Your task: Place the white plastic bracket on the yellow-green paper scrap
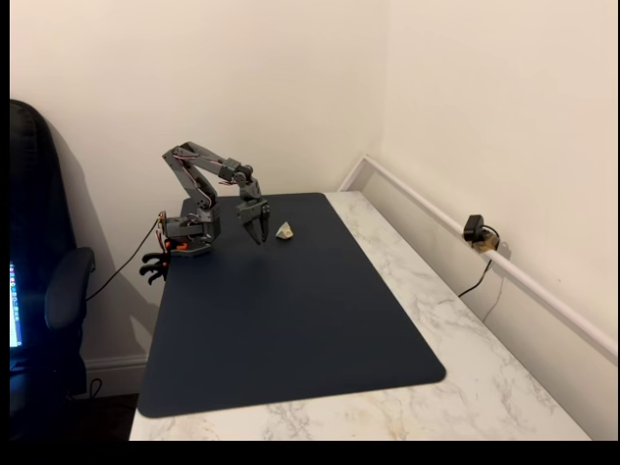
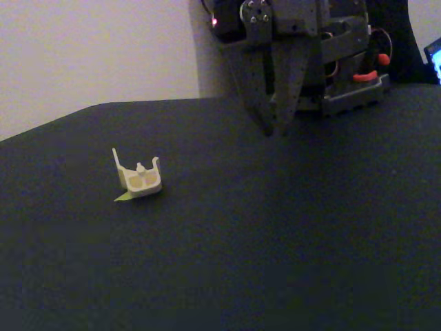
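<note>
Bracket: white plastic bracket (image 2: 140, 178) looks light, stiff; pinch across its upright walls.
Scrap: yellow-green paper scrap (image 2: 124, 197) under bracket's edge.
Gripper (image 2: 274, 129): empty, fingers together, apart from bracket.

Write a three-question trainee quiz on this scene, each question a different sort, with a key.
1. True or false: the gripper holds the white plastic bracket.
2. Multiple choice: the yellow-green paper scrap is A) between the fingers, B) peeking out from under the bracket, C) on the marble table.
3. Fill in: the bracket rests on the dark ____.

Key: 1 false, the fingers hang close together beside it with nothing between them. 2 B. 3 mat.
</note>
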Robot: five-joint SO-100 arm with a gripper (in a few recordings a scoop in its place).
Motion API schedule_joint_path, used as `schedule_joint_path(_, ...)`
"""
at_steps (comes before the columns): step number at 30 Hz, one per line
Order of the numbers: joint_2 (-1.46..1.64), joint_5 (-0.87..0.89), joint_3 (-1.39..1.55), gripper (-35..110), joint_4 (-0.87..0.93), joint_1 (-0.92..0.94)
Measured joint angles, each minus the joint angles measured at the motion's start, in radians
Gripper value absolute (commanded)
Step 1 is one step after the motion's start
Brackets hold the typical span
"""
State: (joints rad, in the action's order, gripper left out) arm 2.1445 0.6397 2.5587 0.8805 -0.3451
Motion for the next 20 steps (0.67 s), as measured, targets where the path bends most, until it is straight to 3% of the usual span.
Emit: schedule_joint_path(20, 0.0, 0.0, 0.0, 6, 0.0, 0.018)
